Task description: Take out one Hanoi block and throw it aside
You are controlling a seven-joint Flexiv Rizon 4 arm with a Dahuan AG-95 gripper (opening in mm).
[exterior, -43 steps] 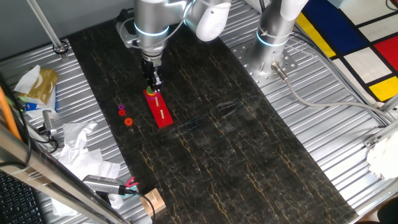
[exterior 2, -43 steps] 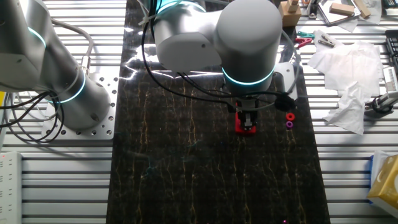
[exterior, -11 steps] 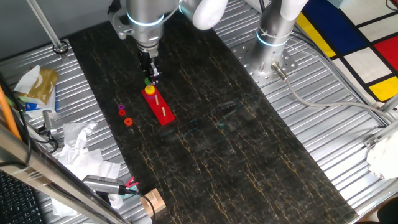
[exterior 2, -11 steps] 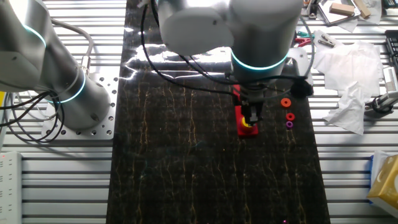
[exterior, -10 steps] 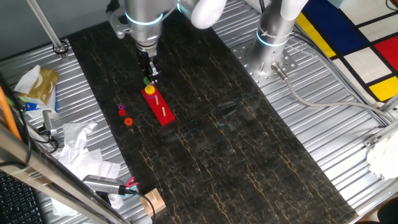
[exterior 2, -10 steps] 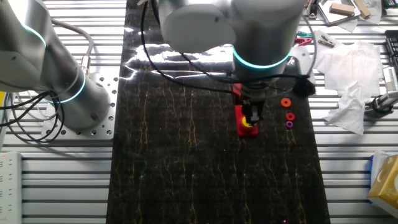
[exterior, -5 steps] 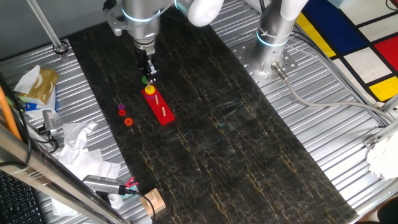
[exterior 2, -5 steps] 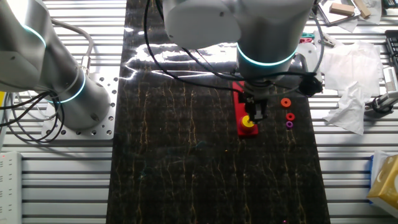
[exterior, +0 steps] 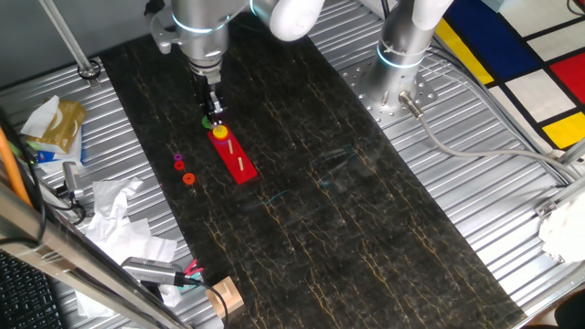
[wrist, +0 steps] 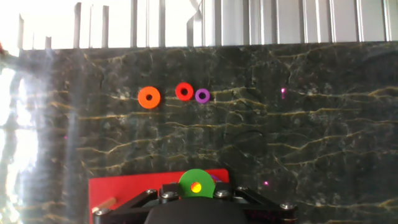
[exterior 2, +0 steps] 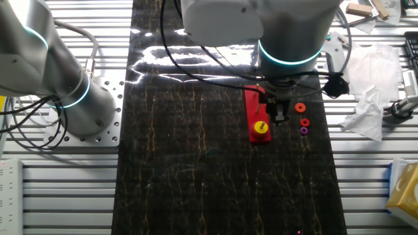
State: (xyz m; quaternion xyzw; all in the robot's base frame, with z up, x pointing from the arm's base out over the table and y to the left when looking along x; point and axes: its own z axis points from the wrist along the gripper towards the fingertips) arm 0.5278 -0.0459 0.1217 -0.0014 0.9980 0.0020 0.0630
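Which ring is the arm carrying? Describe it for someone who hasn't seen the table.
On the dark marble-patterned mat, find the red rectangular peg base. Just above its yellow-disc end, the two-finger gripper pinches a small green ring-shaped disc. It is the only green ring and the only one off the mat.

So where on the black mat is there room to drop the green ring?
The gripper holds the green ring. Bare mat lies right of the red base. Left of it sit the orange ring, red ring and purple ring: crowded.
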